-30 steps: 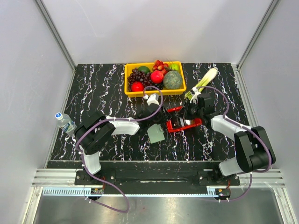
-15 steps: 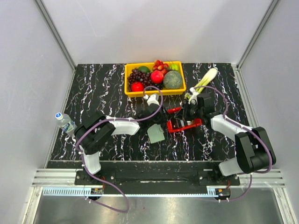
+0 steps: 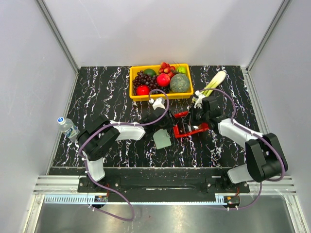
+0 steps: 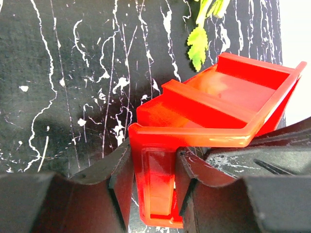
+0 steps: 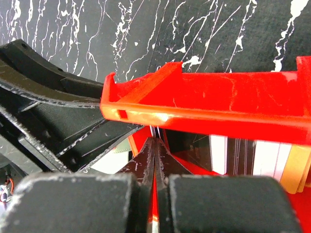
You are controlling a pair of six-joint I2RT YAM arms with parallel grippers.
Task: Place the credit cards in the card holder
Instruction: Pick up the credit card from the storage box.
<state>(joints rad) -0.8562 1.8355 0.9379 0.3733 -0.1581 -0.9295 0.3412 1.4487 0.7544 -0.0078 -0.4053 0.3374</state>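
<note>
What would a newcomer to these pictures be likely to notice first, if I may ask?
The yellow tray heaped with fruit at the far edge of the table catches the eye first. Next comes the red basket at the centre: the left gripper is clamped on its wall and the right gripper is shut inside it. The grey-green card holder lies just left of it in the top view.

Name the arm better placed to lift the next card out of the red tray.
Right. The right gripper sits shut inside the red tray, just beside the upright cards. The left gripper is clamped on the tray's wall, apparently steadying it, so it isn't free.
</note>
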